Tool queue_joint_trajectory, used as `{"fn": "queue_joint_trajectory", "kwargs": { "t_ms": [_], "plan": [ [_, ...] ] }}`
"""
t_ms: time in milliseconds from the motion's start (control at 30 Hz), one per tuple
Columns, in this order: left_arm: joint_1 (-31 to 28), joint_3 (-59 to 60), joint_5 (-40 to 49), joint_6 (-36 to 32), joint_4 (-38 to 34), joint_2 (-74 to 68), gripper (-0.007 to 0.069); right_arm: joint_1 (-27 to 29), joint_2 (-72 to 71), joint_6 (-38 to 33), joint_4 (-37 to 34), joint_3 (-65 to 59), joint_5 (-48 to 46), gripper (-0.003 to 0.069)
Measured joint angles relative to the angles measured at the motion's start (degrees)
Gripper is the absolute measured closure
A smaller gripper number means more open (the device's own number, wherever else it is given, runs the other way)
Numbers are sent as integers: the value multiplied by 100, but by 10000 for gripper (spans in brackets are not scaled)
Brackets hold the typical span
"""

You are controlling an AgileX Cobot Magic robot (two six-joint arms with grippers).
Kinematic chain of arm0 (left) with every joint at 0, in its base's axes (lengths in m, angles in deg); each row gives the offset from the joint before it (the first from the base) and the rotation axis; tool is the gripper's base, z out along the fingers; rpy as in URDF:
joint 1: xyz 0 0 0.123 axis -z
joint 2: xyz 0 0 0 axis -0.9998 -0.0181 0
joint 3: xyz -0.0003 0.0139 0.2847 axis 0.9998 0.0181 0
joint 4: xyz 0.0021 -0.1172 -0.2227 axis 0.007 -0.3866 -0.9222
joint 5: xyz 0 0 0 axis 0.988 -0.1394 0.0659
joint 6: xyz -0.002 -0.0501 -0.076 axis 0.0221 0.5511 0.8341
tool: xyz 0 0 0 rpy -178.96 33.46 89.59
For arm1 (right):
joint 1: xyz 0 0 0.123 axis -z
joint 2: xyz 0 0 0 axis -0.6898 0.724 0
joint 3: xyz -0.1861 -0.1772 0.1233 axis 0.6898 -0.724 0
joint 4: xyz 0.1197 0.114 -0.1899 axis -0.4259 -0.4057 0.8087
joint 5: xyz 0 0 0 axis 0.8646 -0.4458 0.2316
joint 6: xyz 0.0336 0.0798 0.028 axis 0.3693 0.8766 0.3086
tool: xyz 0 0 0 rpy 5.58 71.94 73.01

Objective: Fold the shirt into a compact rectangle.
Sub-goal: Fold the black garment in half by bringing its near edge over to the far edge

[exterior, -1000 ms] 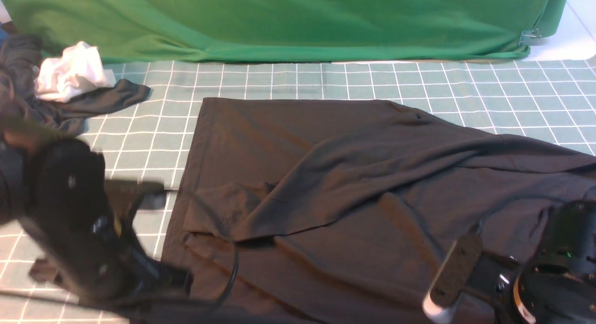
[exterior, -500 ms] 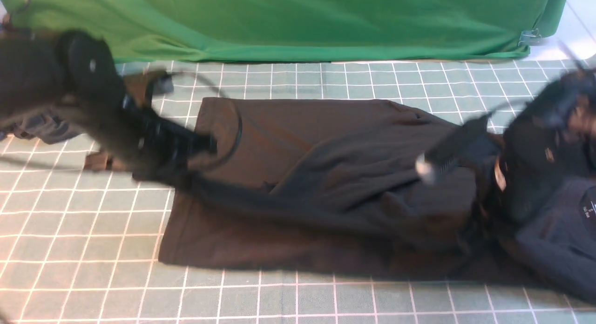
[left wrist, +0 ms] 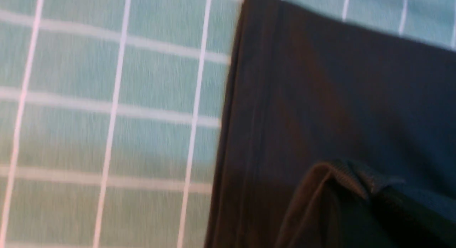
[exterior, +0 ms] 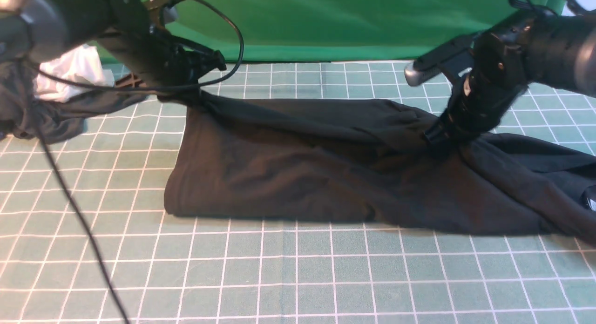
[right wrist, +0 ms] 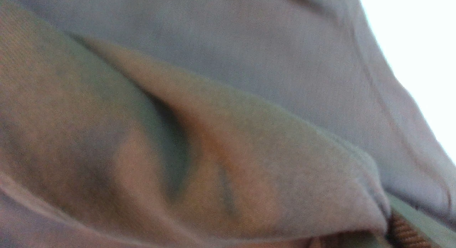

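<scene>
The black shirt lies doubled over on the grid mat, its fold line facing the near side. My left gripper is shut on the shirt's near left corner, brought over to the far side, pulling the cloth up taut. Toward the right, my right gripper is shut on a bunch of the shirt, with cloth trailing off past the right edge. In the left wrist view the shirt has a pinched fold rising toward the camera. Shirt cloth fills the right wrist view, beside a ribbed orange finger pad.
A dark grey garment bunched with a white cloth sits at the back left, close to the left arm. A green backdrop hangs along the far edge. A black cable droops across the left foreground.
Both arms have swept from the near side to the far side, carrying the shirt's near edge over its far edge. The shirt now lies folded in half.
</scene>
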Motion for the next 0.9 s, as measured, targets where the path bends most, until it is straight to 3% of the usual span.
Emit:
{"fn": "queue_joint_trajectory", "kwargs": {
  "t_ms": [167, 300, 400, 567, 700, 900],
  "plan": [
    [0, -563, -174, 578, 628, -527, 609, 41, 400, 5, 6, 100, 843, 592],
    [-2, -712, -286, 689, 650, -894, 609, 42, 654, 5, 23, 100, 1138, 538],
    [-2, -733, -294, 723, 539, -1110, 608, 42, 731, 5, 150, 100, 1391, 400],
    [-2, -855, -454, 723, 526, -1116, 561, 47, 706, 5, 561, 370, 1432, 295],
    [-2, -1231, -358, 723, 526, -1116, 474, 76, 706, 41, 767, 877, 1335, 316],
    [-2, -2606, 433, 723, 526, -1111, 281, 89, 706, 55, 877, 2133, 221, 468]
  ]
}}
